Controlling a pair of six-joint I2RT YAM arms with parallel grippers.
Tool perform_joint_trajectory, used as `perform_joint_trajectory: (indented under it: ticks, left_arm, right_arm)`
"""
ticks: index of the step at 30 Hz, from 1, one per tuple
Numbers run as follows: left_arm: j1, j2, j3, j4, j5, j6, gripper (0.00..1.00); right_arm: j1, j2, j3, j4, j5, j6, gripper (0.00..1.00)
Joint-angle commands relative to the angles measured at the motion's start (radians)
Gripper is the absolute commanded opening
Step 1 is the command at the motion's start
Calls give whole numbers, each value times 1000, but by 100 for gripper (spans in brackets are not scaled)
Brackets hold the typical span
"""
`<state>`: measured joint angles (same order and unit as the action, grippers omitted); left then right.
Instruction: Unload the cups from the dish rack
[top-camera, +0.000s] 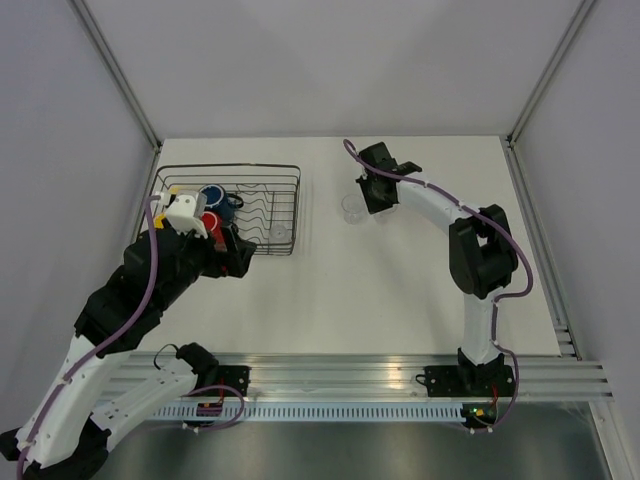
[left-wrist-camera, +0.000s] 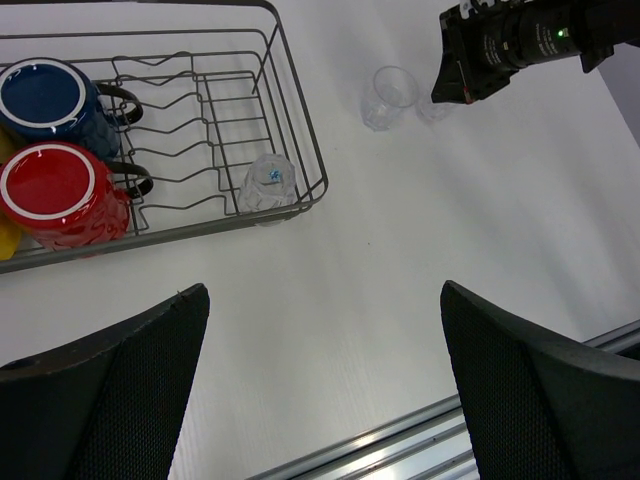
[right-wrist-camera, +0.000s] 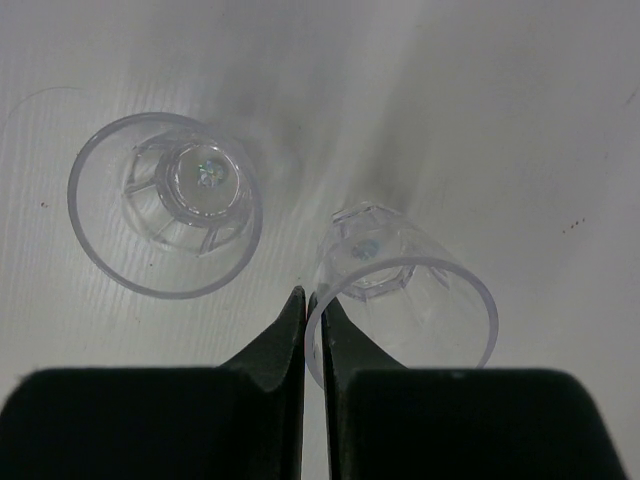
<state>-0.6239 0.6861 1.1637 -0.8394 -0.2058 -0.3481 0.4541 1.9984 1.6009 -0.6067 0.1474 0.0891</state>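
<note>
The black wire dish rack (top-camera: 270, 176) stands at the far left and also shows in the left wrist view (left-wrist-camera: 300, 130). In it are a blue mug (left-wrist-camera: 45, 100), a red mug (left-wrist-camera: 55, 190), a sliver of a yellow mug (left-wrist-camera: 4, 235) and a clear tumbler (left-wrist-camera: 268, 185). One clear tumbler (right-wrist-camera: 165, 205) stands upright on the table. My right gripper (right-wrist-camera: 313, 310) is shut on the rim of a second clear tumbler (right-wrist-camera: 400, 300) beside it, one finger inside, one outside. My left gripper (left-wrist-camera: 325, 380) is open and empty over the table in front of the rack.
The metal rail (top-camera: 350, 375) runs along the near edge. Walls enclose the table's back and sides. The right arm (top-camera: 480, 250) reaches over the right half of the table.
</note>
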Motion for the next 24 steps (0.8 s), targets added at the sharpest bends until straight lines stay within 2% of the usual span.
perform_joint_trajectory:
  ticks: [1,11,17,24]
  left_arm:
    - [0,-3,-19,-7,-24,43,100]
    - [0,-3,-27,-13,-38,44,100]
    - [0,3,-35,-12,-46,43,100]
    - [0,79,-21,-21,-133,-2,100]
  right_arm:
    - [0,43,86,-36,-5,-23,3]
    - [0,91,111,-53,-3,-25,6]
    - [0,83,119,-68,0,-23,21]
    - [0,22,142,-116,17,-25,29]
